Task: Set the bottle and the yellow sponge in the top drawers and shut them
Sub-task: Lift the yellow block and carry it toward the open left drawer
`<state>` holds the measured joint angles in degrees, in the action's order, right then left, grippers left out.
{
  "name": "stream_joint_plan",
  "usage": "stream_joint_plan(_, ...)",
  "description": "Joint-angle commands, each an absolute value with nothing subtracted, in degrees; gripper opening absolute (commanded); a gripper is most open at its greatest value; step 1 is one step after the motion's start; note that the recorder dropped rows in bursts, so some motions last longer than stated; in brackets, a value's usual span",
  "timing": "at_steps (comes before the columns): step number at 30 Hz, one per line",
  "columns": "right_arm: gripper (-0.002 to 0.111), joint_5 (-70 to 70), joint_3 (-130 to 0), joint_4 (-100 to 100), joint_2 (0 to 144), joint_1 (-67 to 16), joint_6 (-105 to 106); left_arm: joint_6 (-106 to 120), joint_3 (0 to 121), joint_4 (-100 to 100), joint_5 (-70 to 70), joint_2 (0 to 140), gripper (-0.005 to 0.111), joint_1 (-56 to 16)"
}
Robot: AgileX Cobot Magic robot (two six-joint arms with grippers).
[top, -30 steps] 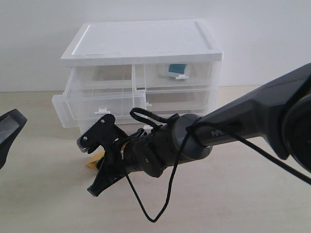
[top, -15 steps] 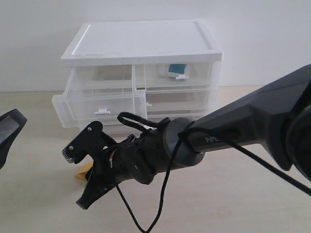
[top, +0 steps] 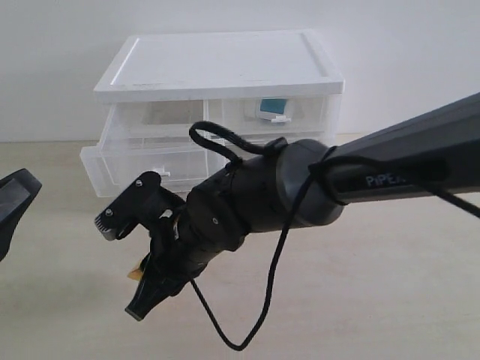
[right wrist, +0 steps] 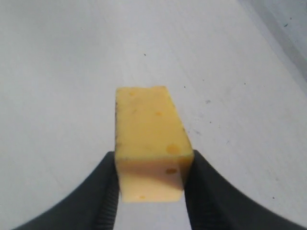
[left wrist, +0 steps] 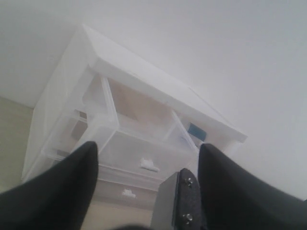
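Observation:
My right gripper [top: 124, 264] reaches across to the left, in front of the cabinet, shut on the yellow sponge [right wrist: 148, 139]. Only a sliver of the sponge [top: 137, 271] shows in the exterior view, low over the table. The left top drawer [top: 154, 161] is pulled out. The right top drawer [top: 300, 112] is pushed in, and the teal label of the bottle [top: 272, 107] shows through its front. A part of my left gripper [top: 13, 201] shows at the far left edge. In its wrist view the left gripper [left wrist: 146, 191] is open and faces the pulled-out drawer [left wrist: 139, 139].
The white cabinet [top: 217, 64] stands against the back wall, with two wide drawers under the top pair. A loose black cable [top: 262, 300] hangs from the right arm. The camera housing of the right gripper [left wrist: 180, 201] shows between the left gripper's fingers in the left wrist view.
The right arm has carried the sponge a little nearer the camera, and its wrist has risen in front of the lower drawers. The left gripper has not moved.

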<state>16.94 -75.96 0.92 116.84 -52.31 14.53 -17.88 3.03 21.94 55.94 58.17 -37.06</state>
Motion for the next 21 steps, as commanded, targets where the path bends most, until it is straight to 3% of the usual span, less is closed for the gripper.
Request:
stream_joint_plan(1, 0.000, 19.0, -76.0, 1.8, 113.0, -53.6, 14.5, -17.5, 2.8, 22.3, 56.2, 57.7, 0.057, -37.3)
stream_joint_plan(16, 0.000, 22.7, -77.0, 1.9, 98.6, -56.5, 16.2, -15.2, 2.8, 25.7, 56.9, 57.7, 0.057, -37.3)
stream_joint_plan(21, 0.000, 29.5, -87.3, -1.1, 96.8, -56.3, 16.6, -15.4, 2.8, 25.5, 55.5, 57.7, 0.057, -37.3)
